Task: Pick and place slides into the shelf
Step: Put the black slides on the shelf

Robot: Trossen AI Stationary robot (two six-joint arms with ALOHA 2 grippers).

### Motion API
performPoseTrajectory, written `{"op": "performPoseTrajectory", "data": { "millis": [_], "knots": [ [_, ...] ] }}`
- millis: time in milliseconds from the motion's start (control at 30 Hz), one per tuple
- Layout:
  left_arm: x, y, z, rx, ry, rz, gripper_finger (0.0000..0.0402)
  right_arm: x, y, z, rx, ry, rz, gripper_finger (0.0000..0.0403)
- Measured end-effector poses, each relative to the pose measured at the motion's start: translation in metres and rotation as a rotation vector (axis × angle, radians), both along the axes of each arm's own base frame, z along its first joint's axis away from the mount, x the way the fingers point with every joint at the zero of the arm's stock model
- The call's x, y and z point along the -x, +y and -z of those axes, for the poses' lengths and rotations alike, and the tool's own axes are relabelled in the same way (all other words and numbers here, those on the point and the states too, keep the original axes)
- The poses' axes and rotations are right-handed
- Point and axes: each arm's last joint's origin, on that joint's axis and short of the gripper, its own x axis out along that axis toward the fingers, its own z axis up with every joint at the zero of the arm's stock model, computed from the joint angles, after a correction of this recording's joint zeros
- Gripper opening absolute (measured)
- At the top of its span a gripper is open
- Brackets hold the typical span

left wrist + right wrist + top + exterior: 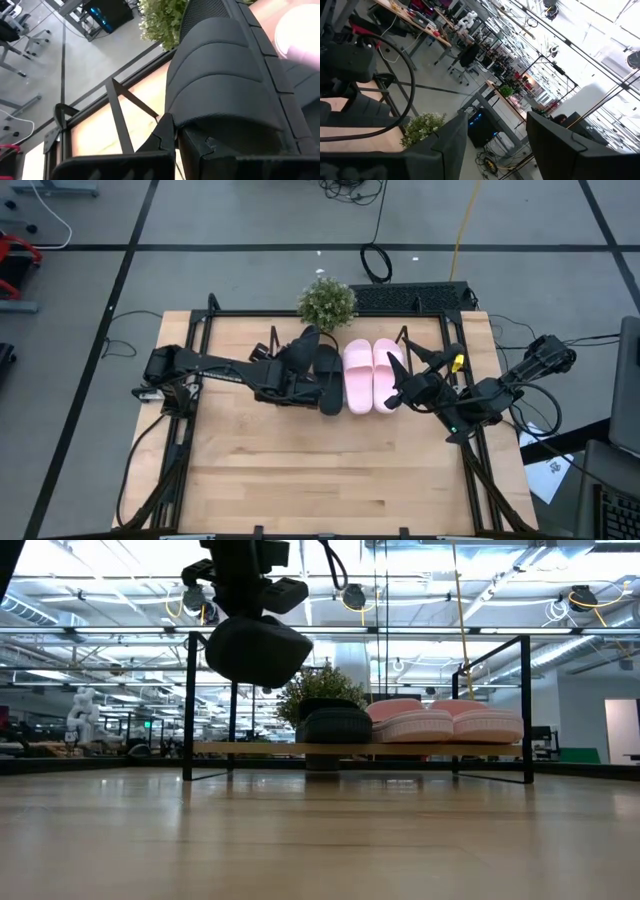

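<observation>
Left gripper [172,145] clenches a black slide [220,85], raised at frame centre above the shelf [360,748]. Right gripper [397,392] hangs released beside the pink slides [372,375].

The shelf [420,320] stands toward the back of the desk [320,480], and a potted plant [327,303] sits behind its middle. On its board two slides [373,375] lie side by side right of centre, with another slide [328,380] just left of them. The left tool [300,365] holds a fourth slide [258,648] above the shelf's left part. The right tool [400,385] sits at the shelf's right side.
</observation>
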Motion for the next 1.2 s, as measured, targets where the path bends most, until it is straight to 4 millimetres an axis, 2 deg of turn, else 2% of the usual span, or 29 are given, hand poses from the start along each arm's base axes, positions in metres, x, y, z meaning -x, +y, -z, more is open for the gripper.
{"op": "performPoseTrajectory", "data": {
  "millis": [167,367,467,567,767,933,1067,1200],
  "knots": [
    [0.000,0.000,0.000,-0.010,0.020,0.016,0.0000,0.000,0.000,0.000,0.000,-0.001,0.000,0.0192],
    [0.001,-0.010,-0.002,-0.061,0.049,0.066,0.0000,0.000,0.000,0.000,0.000,-0.001,0.000,0.0192],
    [0.004,-0.014,-0.009,-0.070,0.079,0.082,0.0000,0.000,0.000,0.000,0.000,0.000,0.000,0.0192],
    [0.001,-0.019,-0.027,-0.099,0.023,0.100,0.0000,0.000,0.000,0.000,0.000,0.000,-0.001,0.0192],
    [-0.005,-0.030,-0.083,-0.214,-0.075,0.202,0.0000,0.000,-0.001,0.000,0.001,0.001,0.002,0.0192],
    [-0.010,-0.041,-0.121,-0.298,-0.063,0.349,0.0000,0.000,-0.001,0.000,0.002,0.002,0.002,0.0192],
    [-0.011,-0.049,-0.133,-0.343,0.045,0.486,0.0002,0.000,-0.001,0.000,0.002,0.002,0.002,0.0192],
    [-0.013,-0.051,-0.135,-0.365,0.146,0.576,0.0005,0.000,-0.001,0.000,0.001,0.002,0.003,0.0192]
  ]
}}
